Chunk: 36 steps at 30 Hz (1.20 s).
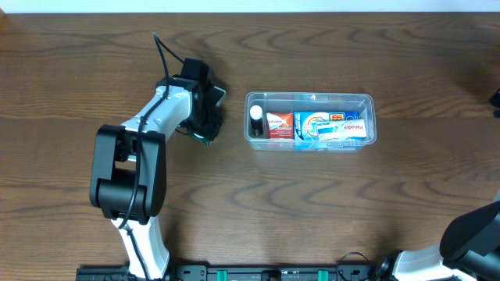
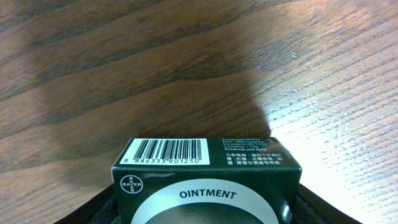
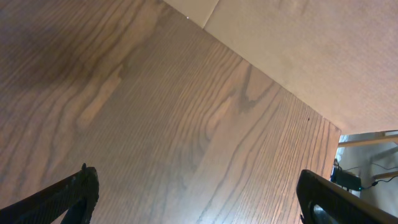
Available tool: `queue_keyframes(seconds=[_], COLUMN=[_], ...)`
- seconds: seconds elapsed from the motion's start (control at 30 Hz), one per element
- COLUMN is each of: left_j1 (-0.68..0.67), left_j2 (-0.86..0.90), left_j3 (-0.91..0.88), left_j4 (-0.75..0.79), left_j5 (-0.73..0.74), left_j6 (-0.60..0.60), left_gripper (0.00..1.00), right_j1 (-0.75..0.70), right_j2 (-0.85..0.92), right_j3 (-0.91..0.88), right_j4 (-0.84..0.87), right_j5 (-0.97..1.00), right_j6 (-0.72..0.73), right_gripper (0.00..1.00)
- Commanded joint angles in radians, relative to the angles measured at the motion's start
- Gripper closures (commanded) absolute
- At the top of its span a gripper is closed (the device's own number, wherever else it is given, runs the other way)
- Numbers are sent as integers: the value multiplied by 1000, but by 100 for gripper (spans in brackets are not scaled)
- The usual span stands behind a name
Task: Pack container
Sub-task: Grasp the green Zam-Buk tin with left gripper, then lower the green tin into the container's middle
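Note:
The clear plastic container (image 1: 310,121) stands right of the table's centre and holds a small white-capped bottle (image 1: 256,115), a red box (image 1: 280,125) and blue-and-white boxes (image 1: 332,127). My left gripper (image 1: 209,117) is to the container's left, part open around a dark green ointment box (image 2: 208,183) with a barcode on its top face; the box fills the bottom of the left wrist view, above bare wood. My right gripper (image 3: 199,199) is open and empty over bare table; in the overhead view only part of the right arm (image 1: 476,230) shows at the lower right edge.
The table is dark brown wood (image 1: 328,211). The left arm's base (image 1: 125,179) stands at the lower left. The right wrist view shows the table's far edge and a beige wall (image 3: 298,43) beyond it.

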Motion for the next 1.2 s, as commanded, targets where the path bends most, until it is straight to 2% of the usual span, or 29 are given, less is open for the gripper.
queue_keyframes(seconds=[0.0,0.23,0.4,0.5,0.63,0.87,0.93,1.17], left_j1=[6,6,-3,-24,-77,-237,-293,-438], left_j2=[-87,-277,-429,-504,-577,-581,-567,-478], left_j3=[50,77,91,91,91,91,91,91], left_j4=[-6,-5,-3,5,31,110,144,256], left_j5=[-5,-83,-81,-79,-79,-79,-80,-84], left_j6=[-64,-150,-232,-262,-360,-471,-474,-597], left_gripper=[33,34,42,43,43,43,43,43], right_j1=[-5,-5,-5,-5,-5,-5,-5,-5], right_j2=[-14,-14,-14,-14,-14,-14,-14,-14], right_j3=[12,12,12,12,12,12,12,12], right_j4=[-2,-2,-2,-2,-2,-2,-2,-2], right_j5=[17,17,17,17,17,17,17,17], right_j6=[-4,-4,-4,-4,-4,-4,-4,-4], right_gripper=[1,1,1,1,1,1,1,1])
